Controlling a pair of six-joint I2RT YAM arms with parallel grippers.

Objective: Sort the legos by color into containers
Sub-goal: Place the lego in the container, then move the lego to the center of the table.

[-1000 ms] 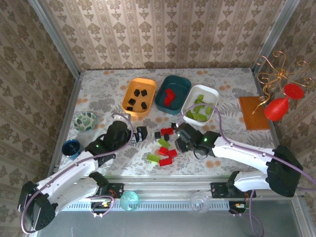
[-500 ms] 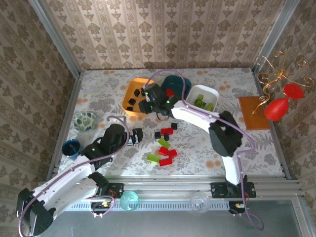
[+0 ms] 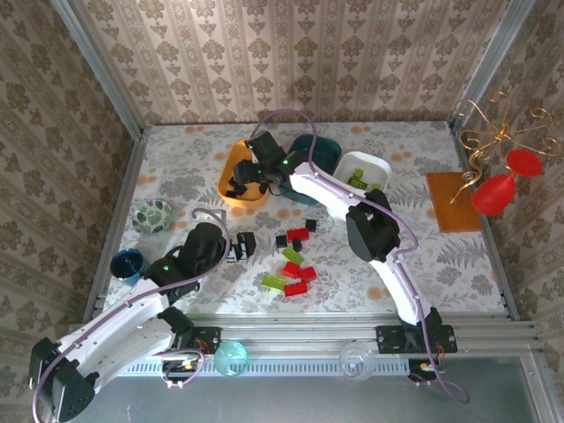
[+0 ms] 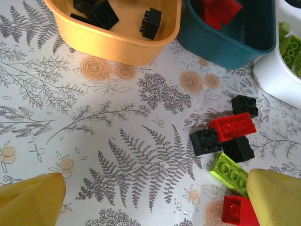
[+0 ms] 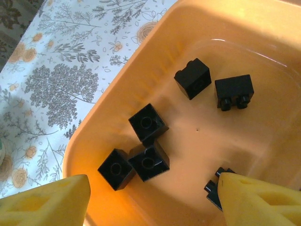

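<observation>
The right gripper (image 5: 151, 183) hangs over the near part of the orange tub (image 5: 106, 96) with its yellow fingers (image 5: 51, 202) spread wide and nothing between them. On the tub's floor below lie six black bricks (image 5: 148, 123): three bunched just under the gripper, two side by side farther off, and one partly hidden behind the right finger. In the top view this arm reaches across to the far left of the tabletop (image 3: 176, 159), above the orange tub. The left gripper (image 4: 154, 181) is also spread wide and empty, low over bare tabletop nearer the arm bases. Just to its right lies the loose pile of legos (image 3: 295, 260): black cubes (image 4: 205, 141), red bricks (image 4: 232, 126) and lime-green bricks (image 4: 229, 173), some touching. Beyond the pile, right of the orange tub, the dark teal tub (image 4: 225, 44) holds red bricks (image 4: 221, 9). Farther right, the white tub (image 4: 277, 80) holds lime-green bricks (image 4: 291, 44).
</observation>
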